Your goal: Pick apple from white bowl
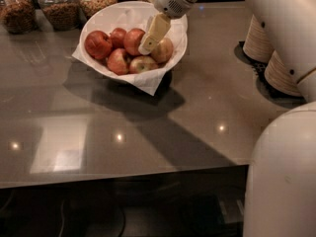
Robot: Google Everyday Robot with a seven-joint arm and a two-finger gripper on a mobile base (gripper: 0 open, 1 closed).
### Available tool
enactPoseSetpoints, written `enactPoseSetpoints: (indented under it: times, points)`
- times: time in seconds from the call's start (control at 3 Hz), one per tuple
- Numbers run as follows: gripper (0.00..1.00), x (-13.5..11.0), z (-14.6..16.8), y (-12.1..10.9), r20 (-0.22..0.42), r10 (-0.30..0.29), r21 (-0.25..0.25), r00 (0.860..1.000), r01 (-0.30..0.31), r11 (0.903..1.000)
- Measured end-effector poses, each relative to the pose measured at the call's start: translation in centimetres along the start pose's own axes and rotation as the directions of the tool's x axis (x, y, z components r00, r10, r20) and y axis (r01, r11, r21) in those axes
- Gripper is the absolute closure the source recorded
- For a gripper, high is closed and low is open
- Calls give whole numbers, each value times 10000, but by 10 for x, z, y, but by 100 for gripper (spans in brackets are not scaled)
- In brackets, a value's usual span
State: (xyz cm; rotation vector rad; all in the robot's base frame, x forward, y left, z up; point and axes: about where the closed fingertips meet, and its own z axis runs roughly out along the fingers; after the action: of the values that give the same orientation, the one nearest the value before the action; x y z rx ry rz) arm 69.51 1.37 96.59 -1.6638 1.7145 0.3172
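The white bowl (114, 15), lined with crinkled white paper, stands at the back left of the grey table. It holds several red apples, among them one on the left (98, 44), one in the middle (132, 38) and one on the right (166, 51). My gripper (145, 47) reaches down into the bowl from the upper right. Its cream tip sits between the middle apple and the right apple, touching or nearly touching them. No apple is lifted.
Glass jars of snacks (59, 6) line the back edge behind the bowl. Stacks of beige paper bowls (259, 43) stand at the right on a dark mat. My white arm and body (284, 181) fill the right side. The table's front edge (123, 179) runs below.
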Motion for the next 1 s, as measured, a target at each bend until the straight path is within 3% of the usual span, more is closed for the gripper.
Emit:
enactPoseSetpoints:
  times: [1.0]
  points:
    - [0, 7, 47, 8, 17, 290, -976, 9996, -287, 9948]
